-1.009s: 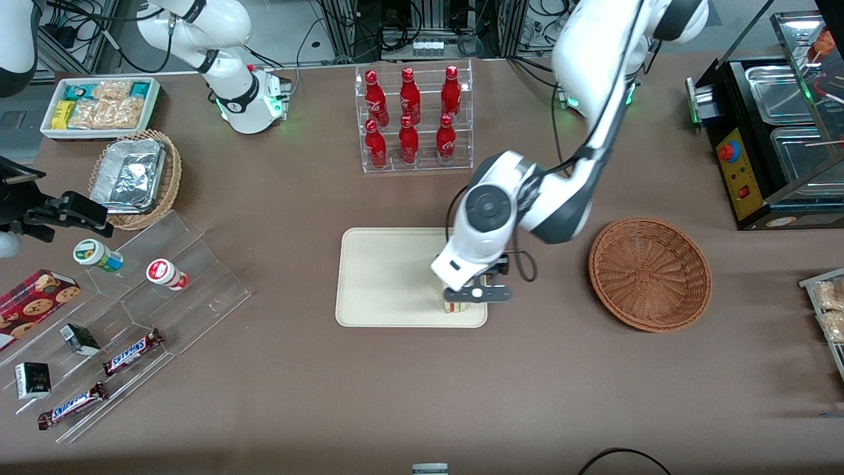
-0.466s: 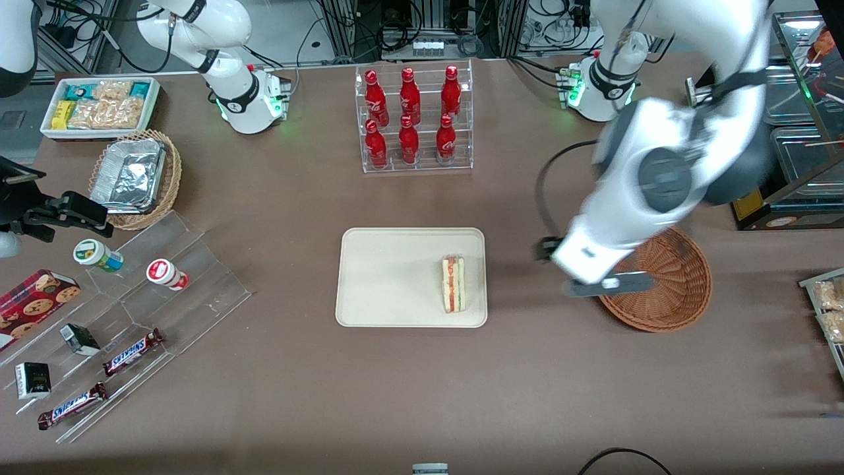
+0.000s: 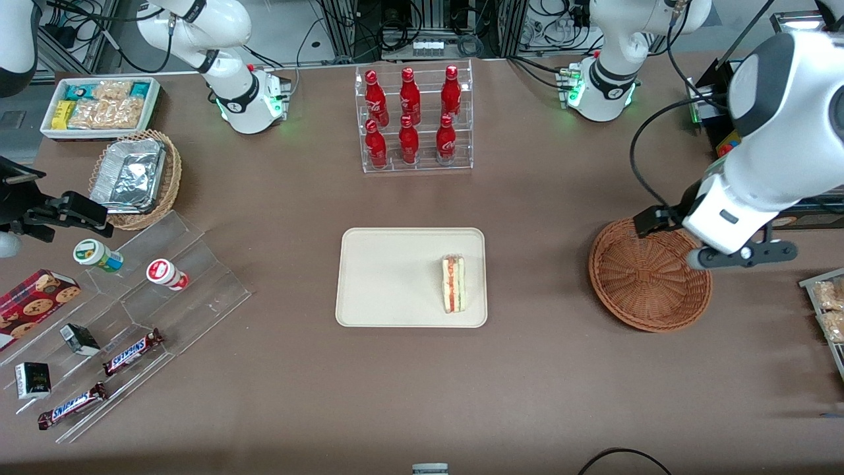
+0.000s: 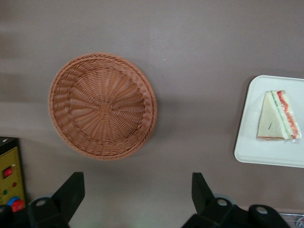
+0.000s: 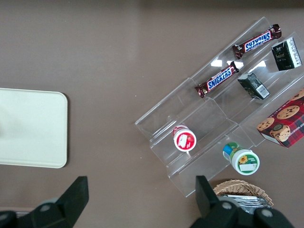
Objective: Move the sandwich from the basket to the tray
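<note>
The sandwich [image 3: 453,284] stands on edge on the tray [image 3: 389,277], close to the tray's short edge that faces the working arm's end of the counter [image 3: 422,389], with its red and green filling edge turned up. Nothing touches it. The tray sits near the middle of the counter, nearer to the front camera than the clear rack of red bottles [image 3: 412,119]. The basket [image 3: 649,274] stands well apart from the tray, toward the working arm's end, and holds nothing. The pincer [image 3: 742,254] hangs above the counter just beside the basket's rim, over the edge turned away from the front camera, and its fingers are spread wide with nothing between them. In the left wrist view the two dark fingertips [image 4: 71,190] stand far apart, with the bare wicker bowl [image 4: 102,105] and brown counter cloth [image 4: 199,57] under them, and the sandwich [image 4: 278,116] showing on a corner of the tray [image 4: 266,152].
</note>
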`<act>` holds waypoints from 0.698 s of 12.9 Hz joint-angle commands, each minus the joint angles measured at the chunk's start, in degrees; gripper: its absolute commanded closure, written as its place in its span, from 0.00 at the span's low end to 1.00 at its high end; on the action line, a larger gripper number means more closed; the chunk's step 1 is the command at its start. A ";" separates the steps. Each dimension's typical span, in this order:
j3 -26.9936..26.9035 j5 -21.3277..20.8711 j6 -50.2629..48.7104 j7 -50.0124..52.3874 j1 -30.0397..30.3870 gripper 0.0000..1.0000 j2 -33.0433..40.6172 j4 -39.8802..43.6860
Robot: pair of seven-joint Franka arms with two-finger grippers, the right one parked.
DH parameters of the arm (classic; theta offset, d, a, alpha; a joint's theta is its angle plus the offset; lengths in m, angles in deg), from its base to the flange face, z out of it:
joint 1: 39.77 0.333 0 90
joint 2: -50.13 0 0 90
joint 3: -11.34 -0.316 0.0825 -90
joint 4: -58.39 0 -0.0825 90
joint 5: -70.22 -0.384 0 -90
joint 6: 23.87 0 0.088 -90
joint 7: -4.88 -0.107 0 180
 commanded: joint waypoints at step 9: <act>2.45 -1.31 -3.45 -0.99 7.56 0.00 13.90 -6.86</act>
